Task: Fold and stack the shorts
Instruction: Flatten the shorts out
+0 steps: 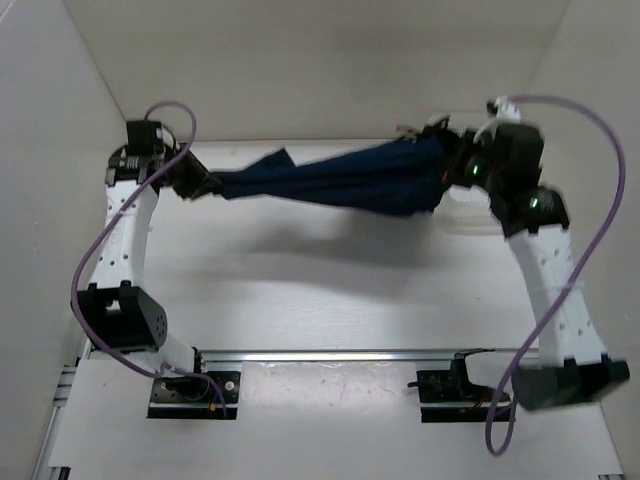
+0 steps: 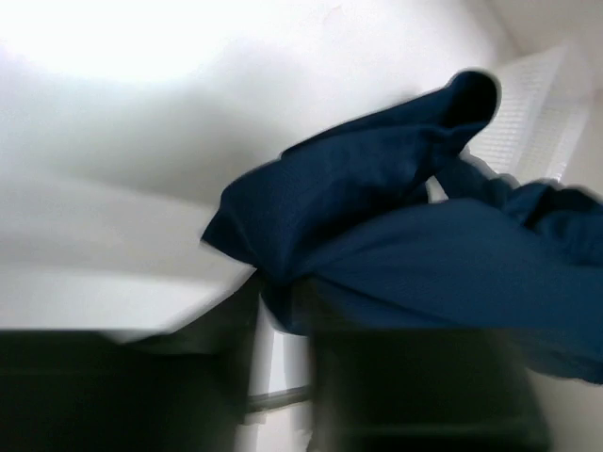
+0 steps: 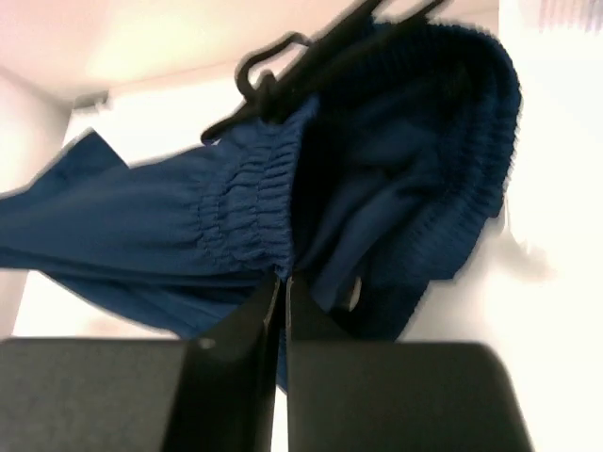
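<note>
Shorts (image 1: 340, 182) btwn L claw (image 1: 207, 185), R claw (image 1: 447, 166)

You have the shorts (image 1: 350, 180) in one plain dark navy blue all over. Their waistband (image 3: 245, 207) is the same navy, patterned only by the fine ribbed lines of its gathers. Your left gripper (image 1: 210, 186) and right gripper (image 1: 447, 165) are black. The left arm (image 1: 125, 240) and right arm (image 1: 555, 290) are white with black joints, and two small green lights (image 1: 473, 168) glow on the right one. Each arm's cable (image 1: 170, 103) is lilac. The table (image 1: 330, 300) is plain white, the walls (image 1: 50, 150) are off-white, and the rail (image 1: 330, 354) is silver.
</note>
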You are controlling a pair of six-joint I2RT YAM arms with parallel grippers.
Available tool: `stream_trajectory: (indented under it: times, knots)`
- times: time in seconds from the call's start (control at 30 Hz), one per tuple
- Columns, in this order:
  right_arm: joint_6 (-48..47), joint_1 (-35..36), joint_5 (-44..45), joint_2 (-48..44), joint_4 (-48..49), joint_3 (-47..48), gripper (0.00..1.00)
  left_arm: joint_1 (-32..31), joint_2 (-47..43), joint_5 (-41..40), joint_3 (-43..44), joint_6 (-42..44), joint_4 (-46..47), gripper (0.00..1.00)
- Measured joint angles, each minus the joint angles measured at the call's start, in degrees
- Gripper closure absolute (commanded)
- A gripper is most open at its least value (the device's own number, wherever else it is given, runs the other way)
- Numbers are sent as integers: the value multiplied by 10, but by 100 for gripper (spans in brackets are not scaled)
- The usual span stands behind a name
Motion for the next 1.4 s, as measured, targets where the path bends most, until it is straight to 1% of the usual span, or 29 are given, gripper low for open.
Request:
stream_trajectory:
  times: [0.03, 0.07, 0.13, 0.17, 0.23, 0.3, 0.33, 0.37, 0.4, 0.47, 0.5, 0.53, 0.57, 0.6, 0.63, 0.67, 0.7, 0.73, 0.77, 0.83, 1.0, 1.13, 1.17, 1.23, 1.27, 1.3, 1.33, 1.37, 1.4]
  knots:
    - [10, 1, 0, -43, 19, -81, 88, 2, -17, 0, -46, 5, 1, 38]
    - [21, 2, 6, -92, 43, -169, 82, 4, -34, -6, -98, 6, 1, 36]
    - [45, 3, 19, -167, 42, -322, 74, 9, -54, -9, -195, 13, 14, 35]
    - [57, 3, 27, -195, 39, -386, 72, 11, -57, -10, -240, 16, 12, 35]
    - [76, 3, 34, -239, 20, -484, 65, 14, -51, -11, -307, 20, 14, 36]
    - [90, 3, 41, -269, -13, -532, 64, 13, -42, -13, -346, 24, 9, 43]
    - [93, 3, 44, -276, -26, -535, 58, 10, -40, -14, -352, 26, 7, 47]
    - [95, 3, 46, -280, -31, -533, 58, 9, -40, -15, -353, 28, 9, 52]
    - [97, 3, 48, -282, -34, -529, 56, 7, -42, -15, -353, 31, 14, 62]
    - [100, 3, 48, -272, -50, -512, 56, 2, -46, -18, -352, 36, 23, 69]
    - [104, 3, 48, -264, -57, -505, 46, 1, -47, -19, -352, 40, 26, 69]
    - [110, 3, 45, -255, -62, -501, 36, -1, -49, -21, -353, 41, 29, 68]
    - [120, 3, 41, -250, -68, -502, 30, -3, -50, -23, -355, 40, 33, 63]
    - [130, 3, 32, -247, -76, -506, 21, -6, -52, -26, -359, 41, 35, 57]
    - [142, 3, 23, -248, -82, -515, 19, -10, -52, -29, -365, 41, 37, 52]
    - [153, 3, 12, -254, -89, -526, 19, -14, -52, -32, -372, 41, 39, 36]
    - [164, 3, 0, -264, -94, -540, 19, -19, -51, -35, -379, 42, 41, 30]
    - [179, 3, -14, -279, -96, -560, 17, -27, -50, -38, -388, 39, 43, 27]
    - [193, 3, -25, -294, -104, -577, 16, -35, -48, -41, -395, 36, 44, 22]
    - [222, 3, -42, -320, -118, -609, 15, -54, -35, -43, -405, 30, 47, 22]
    - [275, 3, -71, -337, -130, -649, 16, -92, 33, -45, -406, 19, 72, 22]
    - [304, 3, -85, -337, -111, -680, 19, -106, 73, -53, -407, 10, 86, 30]
    - [310, 3, -86, -337, -103, -689, 23, -109, 80, -54, -407, 9, 89, 37]
    - [320, 3, -86, -337, -87, -709, 29, -113, 94, -54, -405, 2, 90, 47]
    - [323, 3, -85, -337, -82, -718, 40, -114, 97, -54, -404, 0, 89, 58]
    - [325, 3, -83, -338, -75, -724, 45, -115, 100, -55, -402, -4, 88, 79]
    - [328, 3, -76, -339, -69, -729, 52, -116, 104, -55, -401, -7, 89, 88]
    - [331, 3, -69, -340, -63, -731, 66, -118, 109, -55, -399, -6, 91, 90]
    - [328, 3, -62, -342, -59, -731, 73, -119, 113, -53, -396, -6, 92, 90]
